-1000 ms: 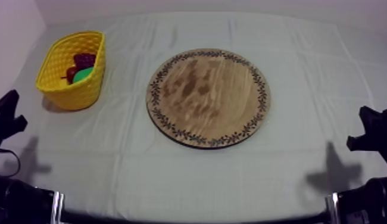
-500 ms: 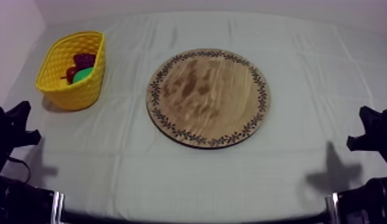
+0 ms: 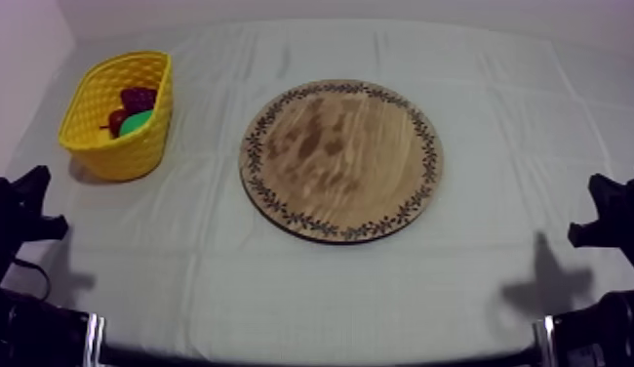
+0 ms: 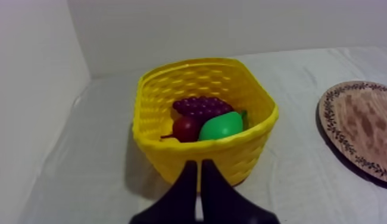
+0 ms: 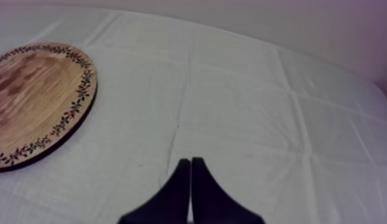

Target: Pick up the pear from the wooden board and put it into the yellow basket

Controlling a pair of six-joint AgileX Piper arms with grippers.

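Note:
The green pear (image 3: pixel 138 122) (image 4: pixel 221 126) lies inside the yellow basket (image 3: pixel 95 93) (image 4: pixel 149 95) at the table's far left, beside a bunch of grapes (image 4: pixel 199 107) and a small red fruit (image 4: pixel 186 128). The round wooden board (image 3: pixel 340 158) (image 4: pixel 359 128) (image 5: pixel 29 98) in the middle carries nothing. My left gripper (image 3: pixel 28 200) (image 4: pixel 199 170) is held up in the air at the left, just in front of the basket, shut on nothing. My right gripper (image 3: pixel 592 210) (image 5: pixel 190 164) rests low at the right, shut as a narrow wedge over bare cloth.
A pale wall stands close behind and left of the basket. Bare grey-white cloth (image 3: pixel 311 293) spreads around the board and in front of both grippers.
My left gripper has come down a little, then stopped. The right arm has not moved.

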